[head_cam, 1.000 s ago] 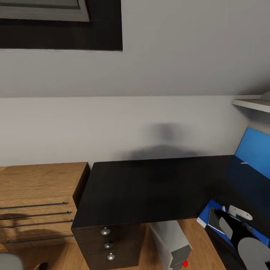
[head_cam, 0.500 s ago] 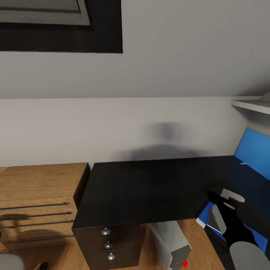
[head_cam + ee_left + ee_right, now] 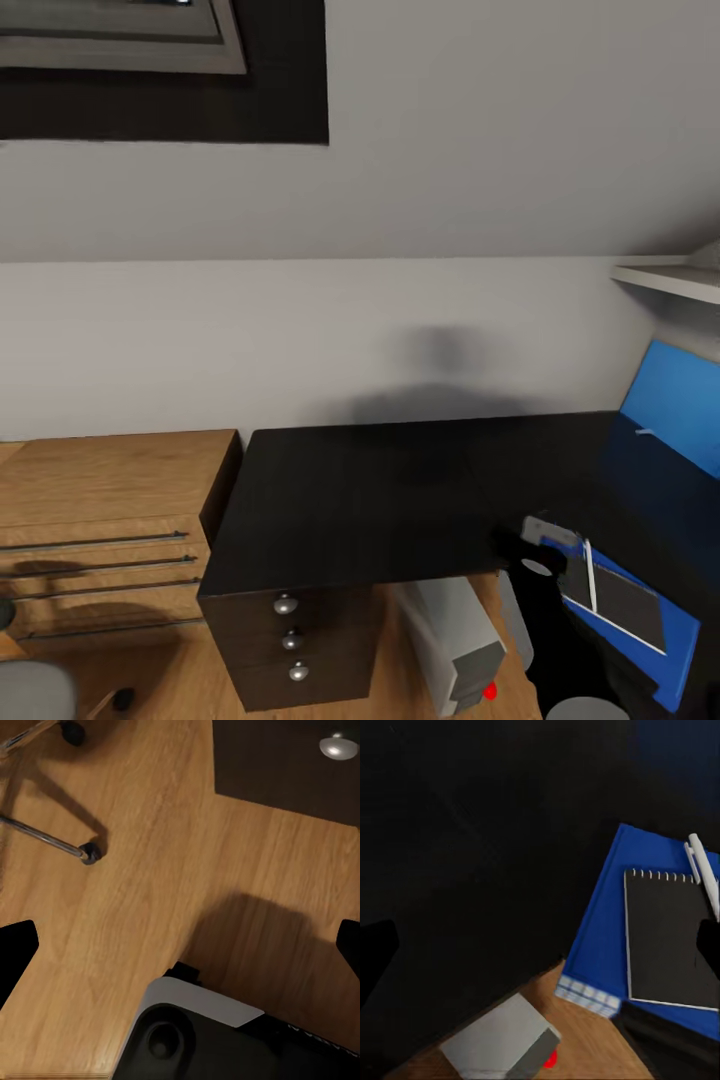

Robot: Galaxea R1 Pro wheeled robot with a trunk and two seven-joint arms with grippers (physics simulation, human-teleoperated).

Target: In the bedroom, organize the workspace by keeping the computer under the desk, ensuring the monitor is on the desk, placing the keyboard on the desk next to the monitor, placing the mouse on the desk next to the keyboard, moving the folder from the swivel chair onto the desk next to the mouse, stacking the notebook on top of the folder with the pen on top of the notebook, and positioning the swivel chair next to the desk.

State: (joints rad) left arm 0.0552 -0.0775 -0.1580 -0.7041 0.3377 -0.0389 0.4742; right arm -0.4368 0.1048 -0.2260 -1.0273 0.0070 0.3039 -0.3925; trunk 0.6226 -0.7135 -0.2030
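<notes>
Pen (image 3: 590,575) on notebook (image 3: 620,598), beside right hand (image 3: 537,545).

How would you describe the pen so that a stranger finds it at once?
Find the black desk, then the blue folder at its near right end. A dark notebook lies on the folder; the pen is the thin white stick across the notebook.

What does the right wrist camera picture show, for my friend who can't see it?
A dark grey notebook lies on a bright blue folder on the glossy black desk, with a white pen across the notebook. Past the desk's edge, the grey computer stands on the wooden floor.
</notes>
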